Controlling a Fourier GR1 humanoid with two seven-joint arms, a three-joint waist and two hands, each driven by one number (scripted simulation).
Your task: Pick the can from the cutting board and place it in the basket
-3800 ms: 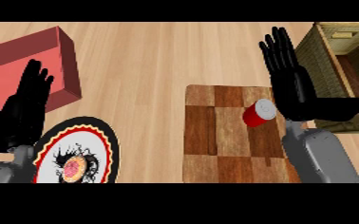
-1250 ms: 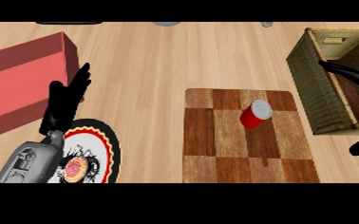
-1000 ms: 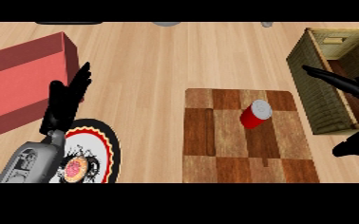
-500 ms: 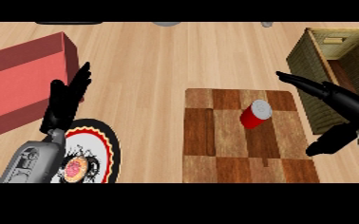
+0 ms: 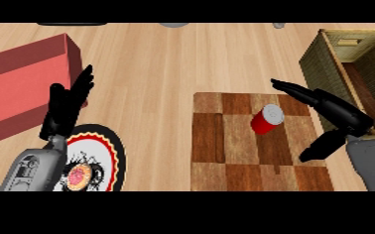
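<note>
Head view, right hand (image 5: pixel 343 120) just beside can (image 5: pixel 266 120), fingers (image 5: pixel 302 91) together, thumb spread wide, left hand (image 5: pixel 64 110) resting, fingers straight

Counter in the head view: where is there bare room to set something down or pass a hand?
Bare counter spans from the red box to the basket, above the cutting board; a narrower strip runs between plate and board. Crowded: the board's right side, with can and open right hand.

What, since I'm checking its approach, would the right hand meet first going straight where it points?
Likely the can: the right hand points up-left, the can ahead between its fingers and thumb, across the cutting board toward the counter; depth unclear.
</note>
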